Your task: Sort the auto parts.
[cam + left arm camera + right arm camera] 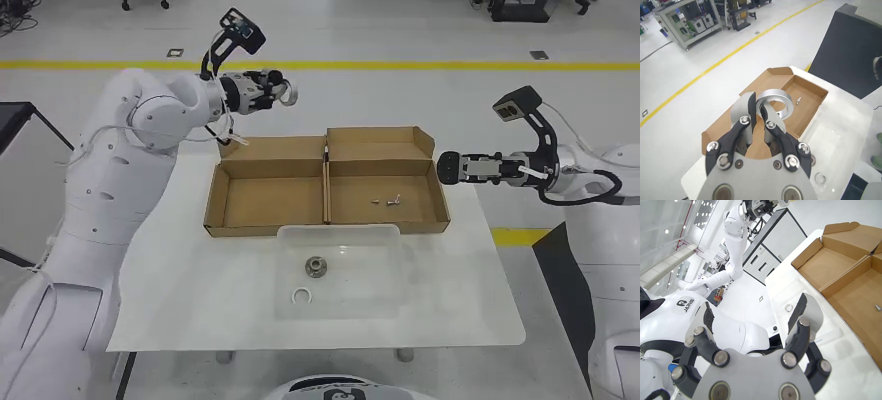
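Note:
My left gripper (pixel 272 92) (pixel 758 108) is held above the table's far left corner, shut on a silver metal ring (pixel 288 93) (pixel 774 102), one finger inside the ring and one outside. Below it lie two open cardboard boxes, the left box (pixel 265 200) (pixel 757 147) bare inside and the right box (pixel 350 195) (pixel 810 111) holding small bolts (pixel 385 198) (pixel 797 99). My right gripper (pixel 443 167) (pixel 753 313) hangs open and empty beside the right box's outer end. A clear tray (pixel 360 285) holds a round metal part (pixel 315 265) and a white ring (pixel 300 295) (pixel 788 307).
The tray sits at the table's front, touching the boxes' near walls. A light grey cabinet (pixel 15 125) stands off the table's left side. Bare tabletop (pixel 480 290) lies right of the tray.

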Controlling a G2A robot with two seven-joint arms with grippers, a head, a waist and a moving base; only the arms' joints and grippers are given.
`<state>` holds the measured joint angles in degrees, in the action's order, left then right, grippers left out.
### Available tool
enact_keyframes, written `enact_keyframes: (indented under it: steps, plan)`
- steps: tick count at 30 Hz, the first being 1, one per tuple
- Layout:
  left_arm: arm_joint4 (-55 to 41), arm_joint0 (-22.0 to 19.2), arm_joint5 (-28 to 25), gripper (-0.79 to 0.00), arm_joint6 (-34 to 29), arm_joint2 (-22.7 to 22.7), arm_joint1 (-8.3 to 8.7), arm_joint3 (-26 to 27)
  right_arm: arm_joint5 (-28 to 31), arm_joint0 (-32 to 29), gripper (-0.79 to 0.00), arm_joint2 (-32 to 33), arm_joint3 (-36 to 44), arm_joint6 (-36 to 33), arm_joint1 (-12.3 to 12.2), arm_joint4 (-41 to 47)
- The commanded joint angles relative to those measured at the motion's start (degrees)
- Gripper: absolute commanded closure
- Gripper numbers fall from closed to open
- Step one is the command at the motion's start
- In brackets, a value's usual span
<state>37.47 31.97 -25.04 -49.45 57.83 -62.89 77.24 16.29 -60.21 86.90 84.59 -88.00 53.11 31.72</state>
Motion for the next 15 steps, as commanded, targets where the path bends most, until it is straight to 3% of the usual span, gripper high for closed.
enact_keyframes:
  steps: [1, 15]
  plan:
    - [1.01, -2.06, -0.70, 0.000, -1.16, -2.13, -0.54, -3.70, 0.00, 0.00, -0.785, 0.00, 0.00, 0.00, 0.00, 0.00]
    - [4.62, -4.61, -4.23, 0.000, -6.56, -10.43, -2.63, -15.24, 0.00, 0.00, -0.785, 0.00, 0.00, 0.00, 0.00, 0.00]
